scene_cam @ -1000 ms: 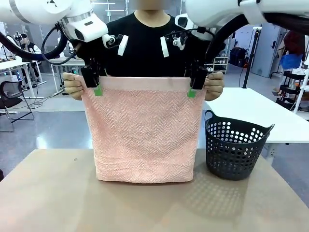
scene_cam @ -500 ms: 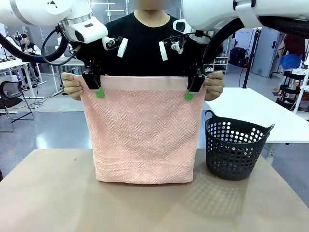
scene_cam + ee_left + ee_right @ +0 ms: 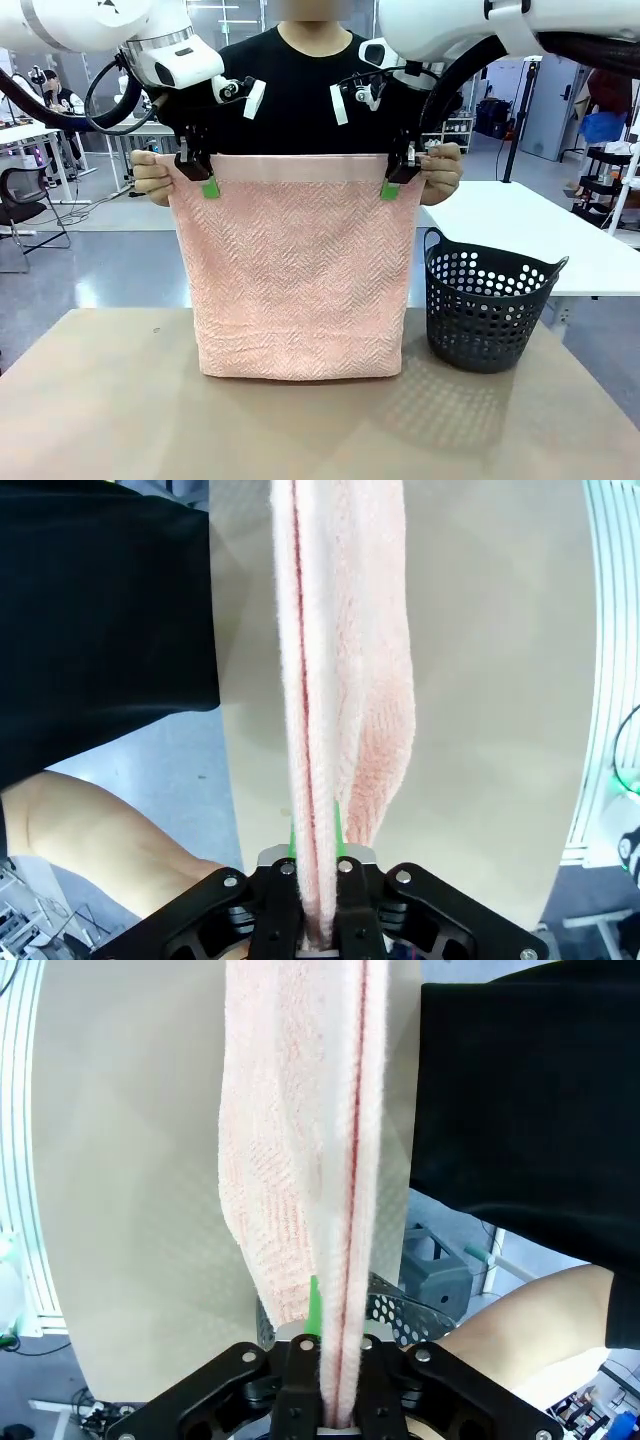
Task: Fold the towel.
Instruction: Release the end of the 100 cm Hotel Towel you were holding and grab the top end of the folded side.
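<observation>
The pale pink towel hangs doubled in front of the person, its lower fold resting on the table. My left gripper is shut on the top left corner, and my right gripper is shut on the top right corner. The person's hands hold the same corners just outside my fingers. In the left wrist view the towel runs down edge-on from the left gripper, pinched between the green pads. The right wrist view shows the towel likewise clamped in the right gripper.
A dark perforated plastic basket stands on the tan table to the right of the towel. The person stands close behind the towel at the far edge. A white table lies behind the basket.
Both grippers have closed onto the towel's top corners. The person's hands still hold the corners.
</observation>
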Available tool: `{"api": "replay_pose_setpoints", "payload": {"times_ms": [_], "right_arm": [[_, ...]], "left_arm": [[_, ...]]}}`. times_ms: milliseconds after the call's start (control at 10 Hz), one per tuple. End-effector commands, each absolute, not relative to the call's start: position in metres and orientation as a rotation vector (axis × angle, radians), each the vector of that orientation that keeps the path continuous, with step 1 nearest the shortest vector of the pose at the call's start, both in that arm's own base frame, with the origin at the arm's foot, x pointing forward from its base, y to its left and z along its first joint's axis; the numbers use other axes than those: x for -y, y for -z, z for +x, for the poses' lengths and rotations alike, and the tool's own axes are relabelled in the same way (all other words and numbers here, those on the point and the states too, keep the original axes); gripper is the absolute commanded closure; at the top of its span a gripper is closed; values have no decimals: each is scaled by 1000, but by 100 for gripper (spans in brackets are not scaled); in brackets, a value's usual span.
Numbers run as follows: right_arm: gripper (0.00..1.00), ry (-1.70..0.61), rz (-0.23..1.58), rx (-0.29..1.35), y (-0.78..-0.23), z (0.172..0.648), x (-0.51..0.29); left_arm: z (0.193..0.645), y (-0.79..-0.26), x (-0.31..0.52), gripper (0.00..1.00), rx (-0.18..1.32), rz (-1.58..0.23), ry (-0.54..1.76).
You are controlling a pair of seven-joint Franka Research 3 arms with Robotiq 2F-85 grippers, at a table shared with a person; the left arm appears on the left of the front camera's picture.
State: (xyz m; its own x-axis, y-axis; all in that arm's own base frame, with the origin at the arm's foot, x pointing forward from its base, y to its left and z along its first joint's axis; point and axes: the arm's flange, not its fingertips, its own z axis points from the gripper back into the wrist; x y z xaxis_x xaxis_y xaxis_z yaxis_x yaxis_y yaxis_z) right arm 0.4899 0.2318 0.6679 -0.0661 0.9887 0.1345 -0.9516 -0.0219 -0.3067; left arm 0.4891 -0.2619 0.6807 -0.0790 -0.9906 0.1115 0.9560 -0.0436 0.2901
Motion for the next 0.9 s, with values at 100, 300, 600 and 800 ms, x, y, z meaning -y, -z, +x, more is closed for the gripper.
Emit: {"api": "replay_pose_setpoints", "payload": {"times_ms": [100, 300, 600, 800], "right_arm": [[100, -1605, -118, 374, -668, 487, -227], [100, -1584, -77, 368, -665, 488, -221], [100, -1597, -125, 363, -669, 489, -232], [100, -1597, -125, 363, -669, 489, -232]], "left_arm": [[485, -682, 253, 100, 344, 105, 1606], [480, -677, 244, 100, 384, 77, 1563], [489, -683, 259, 100, 335, 125, 1607], [489, -683, 259, 100, 335, 125, 1607]]}}
